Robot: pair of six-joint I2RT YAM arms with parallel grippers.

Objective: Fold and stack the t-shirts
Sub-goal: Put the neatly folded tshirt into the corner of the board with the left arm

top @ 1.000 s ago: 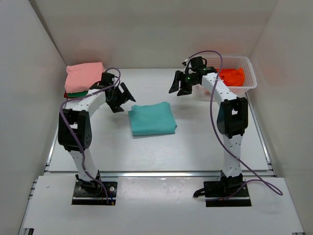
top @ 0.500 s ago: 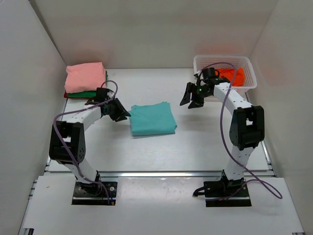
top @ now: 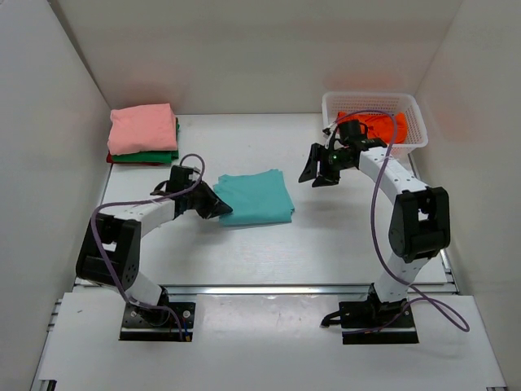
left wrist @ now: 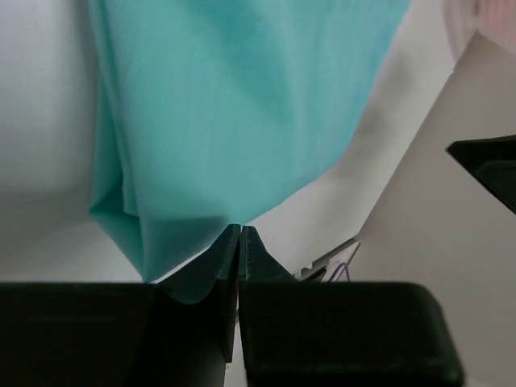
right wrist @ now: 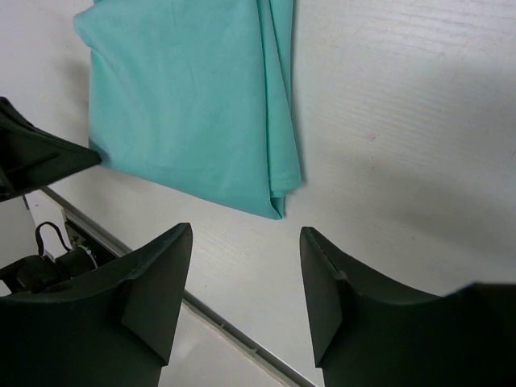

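Left gripper [top: 221, 210]: dropped from stack [top: 143, 134] to shirt [top: 256, 197] corner; closed tight, hold on cloth unclear. Right gripper [top: 319, 167]: half open, empty, nearer. We judge transfer imminent.

Left pincer [top: 221, 211] now at teal shirt [top: 259, 195]

Item: white flat table [top: 326, 236], contents.
- Centre: folded teal cotton t-shirt [top: 254, 197].
- Far left corner: stack of three. Folded pink t-shirt [top: 143, 129] on top, folded green t-shirt [top: 151, 155] beneath, folded red t-shirt [top: 111, 157] lowest.
- Far right corner: white plastic mesh basket [top: 415, 134], crumpled orange garment [top: 384, 126] inside.
- Left gripper [top: 221, 210]: at the teal t-shirt's near-left corner.
- Right gripper [top: 319, 169]: between teal t-shirt and basket.
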